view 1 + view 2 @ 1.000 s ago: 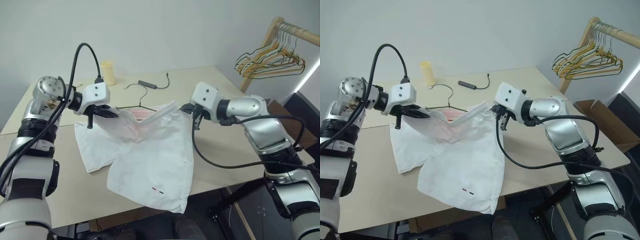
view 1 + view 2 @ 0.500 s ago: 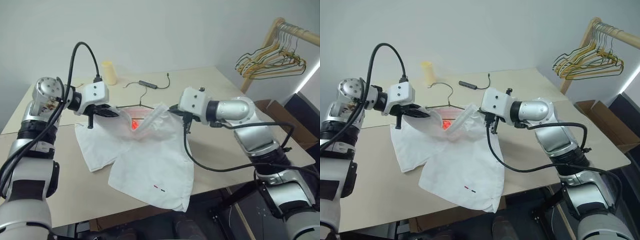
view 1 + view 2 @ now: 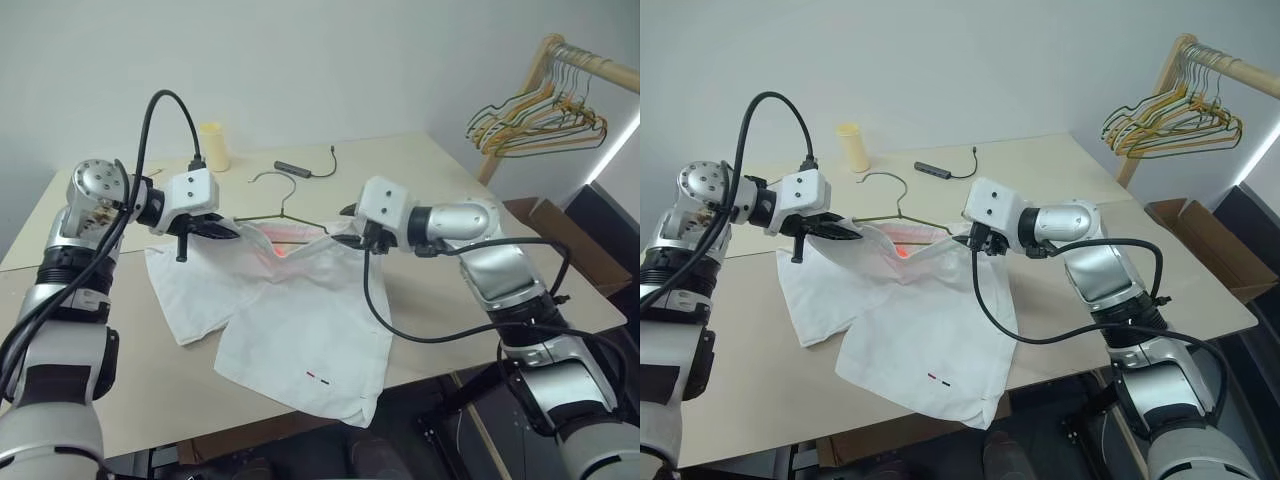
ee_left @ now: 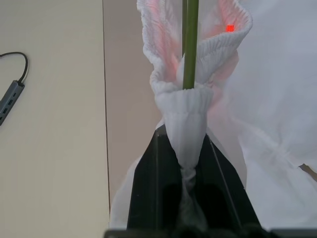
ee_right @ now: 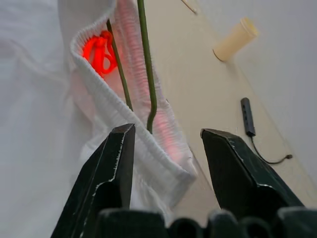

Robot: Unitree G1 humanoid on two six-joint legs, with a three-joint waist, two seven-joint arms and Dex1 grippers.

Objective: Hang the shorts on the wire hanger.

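- Threading the hanger [image 4: 190,44] through the waistband is the step in hand, as I read it: the green wire runs inside the gathered band of the shorts [image 3: 300,320], its hook lying on the counter [image 3: 450,180] behind.
- Left end effector [image 4: 187,168] is clamped on a bunched fold of the waistband, holding that end lifted off the counter.
- Right end effector [image 5: 166,144] has its fingers spread, the waistband edge and two runs of wire just ahead between them; it grips nothing.
- Shorts lie mostly flat on the counter, one leg hanging over the near edge, red and dark dashes at the hem.
- To do this well, the right end effector should take the band without pinching the wire, then draw the fabric along the wire while the left keeps the opening taut; a slack band would likely snag on the wire's bend.
- Around: a pale cup [image 3: 213,146] and a dark cabled adapter [image 3: 292,168] sit at the far side, well apart from the work.
- A rack with coloured hangers [image 3: 540,125] stands off to the right; nothing blocks either arm.
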